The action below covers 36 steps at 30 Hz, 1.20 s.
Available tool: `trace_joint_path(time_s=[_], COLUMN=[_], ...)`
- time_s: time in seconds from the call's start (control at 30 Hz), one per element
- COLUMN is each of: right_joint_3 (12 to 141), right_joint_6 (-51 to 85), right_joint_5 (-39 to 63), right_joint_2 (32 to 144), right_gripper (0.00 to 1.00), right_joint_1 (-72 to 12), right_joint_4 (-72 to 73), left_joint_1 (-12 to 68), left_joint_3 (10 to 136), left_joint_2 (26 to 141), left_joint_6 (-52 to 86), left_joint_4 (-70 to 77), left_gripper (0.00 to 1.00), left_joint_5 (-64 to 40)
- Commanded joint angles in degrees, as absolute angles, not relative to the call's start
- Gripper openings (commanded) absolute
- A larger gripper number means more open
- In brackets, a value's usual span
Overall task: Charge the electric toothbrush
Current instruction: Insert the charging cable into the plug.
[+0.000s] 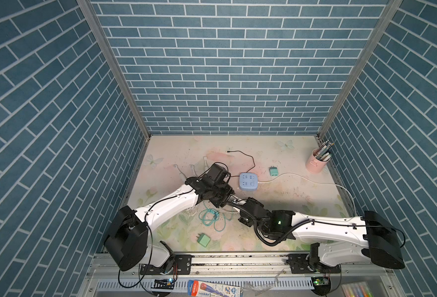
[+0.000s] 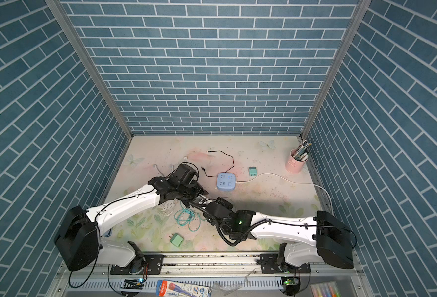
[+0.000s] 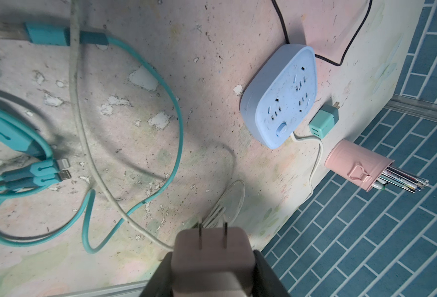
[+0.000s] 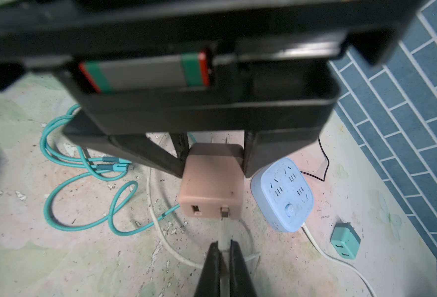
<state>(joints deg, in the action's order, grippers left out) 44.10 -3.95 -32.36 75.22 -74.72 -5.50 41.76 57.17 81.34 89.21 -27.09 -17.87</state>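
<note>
Grippers meet mid-mat (image 1: 276, 200) in both top views: left gripper (image 1: 227, 197) and right gripper (image 1: 238, 203) tip to tip, just near-left of the blue power strip (image 1: 248, 181). White toothbrushes (image 1: 180, 173) lie far-left, handles hidden behind left arm (image 1: 171, 203); which one is electric, cannot tell. Teal cable (image 1: 212, 217) coiled near the grippers, green adapter (image 1: 203, 240) nearer still. Teal adapter (image 1: 273, 171) just right of strip. Pink cup (image 1: 316, 162) in far-right corner.

Left wrist view: fingers (image 3: 266, 272) clamp pink adapter (image 3: 212, 257) from both sides, above the mat, two prongs pointing away from the gripper. Dirty white cable (image 3: 83, 128) trails across the mat toward it.

Right wrist view: jaws pressed together on white plug (image 4: 223, 231), which sits in one of the adapter's two ports. Strip lies just beside adapter.
</note>
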Motion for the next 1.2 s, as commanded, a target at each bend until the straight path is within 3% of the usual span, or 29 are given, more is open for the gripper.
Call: trace_joint_path(time_s=[0.0,0.6,0.8,0.87,1.13,1.17], right_joint_3=[42.8,43.3,40.9,40.3,33.4,32.6], right_joint_6=[-7.2,-10.1,-10.2,-7.8,11.1,13.6], right_joint_5=[-35.6,-36.3,-39.4,-40.4,-40.1,-39.2], right_joint_2=[75.0,80.3,75.8,72.5,51.7,49.3], right_gripper=[0.0,0.0,0.0,0.1,0.74,0.78], right_joint_1=[-74.6,-75.0,-77.2,-77.6,-77.7,-77.4], right_joint_4=[3.7,12.9,16.8,15.1,10.9,10.9], left_joint_1=[42.6,45.9,45.1,44.4,41.8,41.7], left_joint_3=[56.4,53.7,52.9,53.0,49.7,49.3], left_joint_2=[80.8,76.3,74.9,75.0,76.9,77.0], left_joint_6=[89.0,96.2,95.7,94.0,91.0,91.2], left_joint_4=[-27.6,-21.5,-21.7,-22.7,-13.6,-12.3], left_gripper=[0.0,0.0,0.0,0.0,0.0,0.0], left_joint_5=[-23.2,-23.7,-21.7,-20.9,-19.9,-19.9])
